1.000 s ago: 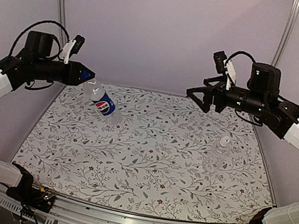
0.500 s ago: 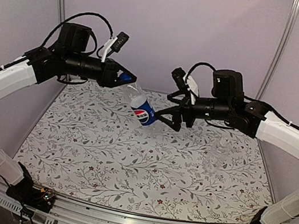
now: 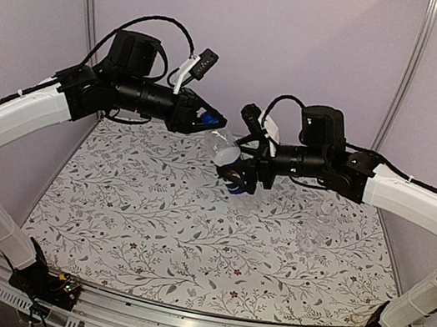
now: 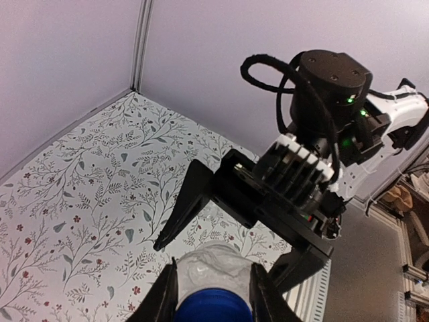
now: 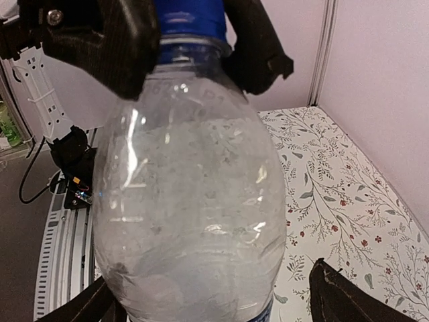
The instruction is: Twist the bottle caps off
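Above the middle of the floral-patterned table (image 3: pixel 149 219), the two arms meet around one bottle held in the air. The left pincer (image 3: pixel 209 120) is pinching the blue cap (image 3: pixel 207 115) of the Pepsi bottle (image 3: pixel 227 152), which hangs tilted away from it, base toward the right arm. The right pincer (image 3: pixel 243 169) is spread wide. Its two fingers straddle the lower body of the bottle near the label. In the right wrist view one finger stands clearly apart from the plastic, and the other is close beside it.

A second ago the arms were well apart, with the bottle held at the far left and the right pincer raised at the far right. Since then the left arm has carried the bottle toward the centre, and the right arm has swung in to surround it.

The handover for the first cap appears nearly set. The right pincer likely has to press onto the body before either side can twist. The cap looks fully seated.

The plain bottle (image 3: pixel 325 219) stands upright on the right side of the table, well apart, its whitish cap (image 3: pixel 328 203) on and untouched.
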Controlling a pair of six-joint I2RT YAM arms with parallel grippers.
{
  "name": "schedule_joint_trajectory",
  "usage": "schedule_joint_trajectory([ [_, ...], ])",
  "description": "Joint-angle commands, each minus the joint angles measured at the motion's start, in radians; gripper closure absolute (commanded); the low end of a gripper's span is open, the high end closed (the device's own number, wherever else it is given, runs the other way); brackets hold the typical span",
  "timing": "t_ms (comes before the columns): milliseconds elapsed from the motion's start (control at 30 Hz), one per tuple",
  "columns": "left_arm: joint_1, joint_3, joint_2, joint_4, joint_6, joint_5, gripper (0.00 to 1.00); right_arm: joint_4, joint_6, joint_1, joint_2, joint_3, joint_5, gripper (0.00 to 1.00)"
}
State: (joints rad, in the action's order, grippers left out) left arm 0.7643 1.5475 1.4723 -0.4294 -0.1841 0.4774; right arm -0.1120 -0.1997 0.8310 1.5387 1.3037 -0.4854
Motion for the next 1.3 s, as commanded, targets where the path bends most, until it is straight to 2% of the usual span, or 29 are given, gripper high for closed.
schedule_joint_trajectory([
  [0, 0.013, 0.011, -0.001, 0.025, 0.004, -0.014, 0.95, 0.037, -0.011, 0.005, 0.018, -0.036, -0.015, 0.09],
  [233, 0.012, -0.003, -0.014, 0.035, 0.004, -0.009, 0.97, 0.058, -0.022, 0.005, 0.027, -0.058, -0.009, 0.11],
  [567, 0.001, -0.015, -0.016, 0.044, -0.015, 0.024, 0.97, 0.087, -0.030, 0.004, 0.023, -0.071, -0.044, 0.38],
  [667, -0.014, -0.028, -0.022, 0.064, -0.033, 0.056, 0.93, 0.103, -0.032, 0.003, 0.017, -0.086, -0.062, 0.46],
  [833, -0.044, -0.054, -0.035, 0.109, -0.059, 0.121, 0.75, 0.152, -0.027, 0.003, 0.001, -0.105, -0.094, 0.54],
  [1033, -0.061, -0.101, -0.053, 0.183, -0.052, 0.194, 0.42, 0.198, 0.025, 0.002, -0.016, -0.121, -0.162, 0.55],
  [1067, -0.063, -0.113, -0.061, 0.207, -0.050, 0.205, 0.34, 0.199, 0.029, 0.002, -0.014, -0.122, -0.174, 0.55],
  [1100, -0.064, -0.129, -0.068, 0.227, -0.048, 0.219, 0.21, 0.199, 0.036, 0.001, -0.014, -0.123, -0.190, 0.56],
  [1133, -0.066, -0.141, -0.078, 0.248, -0.044, 0.231, 0.03, 0.201, 0.040, 0.002, -0.014, -0.124, -0.203, 0.56],
  [1267, -0.075, -0.177, -0.102, 0.319, -0.015, 0.300, 0.00, 0.207, 0.059, 0.002, -0.009, -0.123, -0.271, 0.57],
])
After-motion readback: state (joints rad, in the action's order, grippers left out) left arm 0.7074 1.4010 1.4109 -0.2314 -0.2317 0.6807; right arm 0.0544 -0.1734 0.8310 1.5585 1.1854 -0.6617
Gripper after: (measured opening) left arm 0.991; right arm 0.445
